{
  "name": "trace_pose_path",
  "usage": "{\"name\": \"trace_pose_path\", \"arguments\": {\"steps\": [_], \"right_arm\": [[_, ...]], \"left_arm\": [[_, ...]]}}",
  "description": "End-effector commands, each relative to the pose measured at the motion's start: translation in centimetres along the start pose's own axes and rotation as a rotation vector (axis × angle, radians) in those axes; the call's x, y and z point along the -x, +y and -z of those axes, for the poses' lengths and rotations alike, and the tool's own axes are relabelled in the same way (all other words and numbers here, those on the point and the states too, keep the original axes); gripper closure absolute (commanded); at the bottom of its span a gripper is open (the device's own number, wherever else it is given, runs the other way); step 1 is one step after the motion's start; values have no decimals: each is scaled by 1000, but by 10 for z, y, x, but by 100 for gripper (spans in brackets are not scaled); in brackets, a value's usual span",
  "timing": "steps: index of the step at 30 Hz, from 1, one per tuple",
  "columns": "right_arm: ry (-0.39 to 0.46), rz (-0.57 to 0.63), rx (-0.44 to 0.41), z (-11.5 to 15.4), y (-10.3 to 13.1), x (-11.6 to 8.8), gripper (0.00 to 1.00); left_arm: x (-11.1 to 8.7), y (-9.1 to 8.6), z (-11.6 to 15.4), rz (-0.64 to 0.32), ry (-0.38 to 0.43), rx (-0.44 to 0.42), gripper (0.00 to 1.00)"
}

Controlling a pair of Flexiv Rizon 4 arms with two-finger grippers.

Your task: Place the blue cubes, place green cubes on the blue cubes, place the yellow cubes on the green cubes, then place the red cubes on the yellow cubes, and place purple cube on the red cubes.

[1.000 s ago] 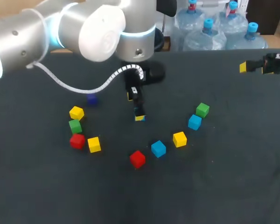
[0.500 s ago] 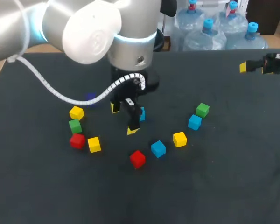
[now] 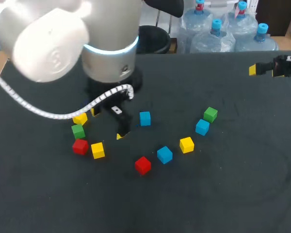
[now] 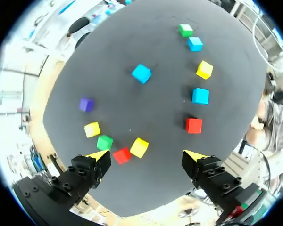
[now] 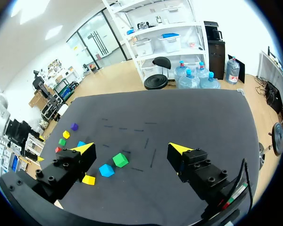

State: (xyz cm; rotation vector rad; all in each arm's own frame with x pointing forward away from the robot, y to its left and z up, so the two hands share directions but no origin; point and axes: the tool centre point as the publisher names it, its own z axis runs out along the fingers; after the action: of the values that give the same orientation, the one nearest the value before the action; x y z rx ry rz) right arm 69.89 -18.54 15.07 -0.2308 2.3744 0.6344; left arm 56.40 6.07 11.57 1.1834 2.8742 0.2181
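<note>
"Blue ones go down first, I gather. Where are they?"

"There are three. One blue cube (image 3: 145,118) sits alone near the middle of the table (image 3: 242,194). A second blue cube (image 3: 165,155) lies at about five o'clock from it, with a red cube (image 3: 143,165) just beside it. The third blue cube (image 3: 202,127) is out towards three o'clock, close against a green cube (image 3: 210,114). I can't tell whether those two touch."

"And the arms?"

"The left end effector (image 3: 106,124) hangs above the table at roughly nine o'clock of the lone blue cube, with its fingers spread wide and nothing between them. The right end effector (image 5: 132,149) is off at the table's far right edge, around two o'clock, and it is spread and empty too."

"How would you expect the cubes to handle?"

"They look small, hard and light. I'd guess they have no give and nothing that could break. The faces look smooth, though, so a crooked pinch might squirt one out sideways. I'd take two opposite flat sides at about mid-height, with the fingers squared to them. The lone cube has free room all round, so it looks the easiest. The one by the green cube looks awkward, because a finger could nudge its neighbour."
</note>
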Motion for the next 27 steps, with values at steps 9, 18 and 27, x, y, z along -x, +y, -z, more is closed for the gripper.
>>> {"name": "trace_pose_path", "arguments": {"steps": [9, 18, 27], "right_arm": [[0, 0, -2, 0, 0, 0, 0], [0, 0, -2, 0, 0, 0, 0], [0, 0, -2, 0, 0, 0, 0]], "left_arm": [[-31, 5, 2, 38, -141, -63, 0], [-31, 5, 2, 38, -141, -63, 0], [-122, 34, 13, 265, -190, -53, 0]]}}
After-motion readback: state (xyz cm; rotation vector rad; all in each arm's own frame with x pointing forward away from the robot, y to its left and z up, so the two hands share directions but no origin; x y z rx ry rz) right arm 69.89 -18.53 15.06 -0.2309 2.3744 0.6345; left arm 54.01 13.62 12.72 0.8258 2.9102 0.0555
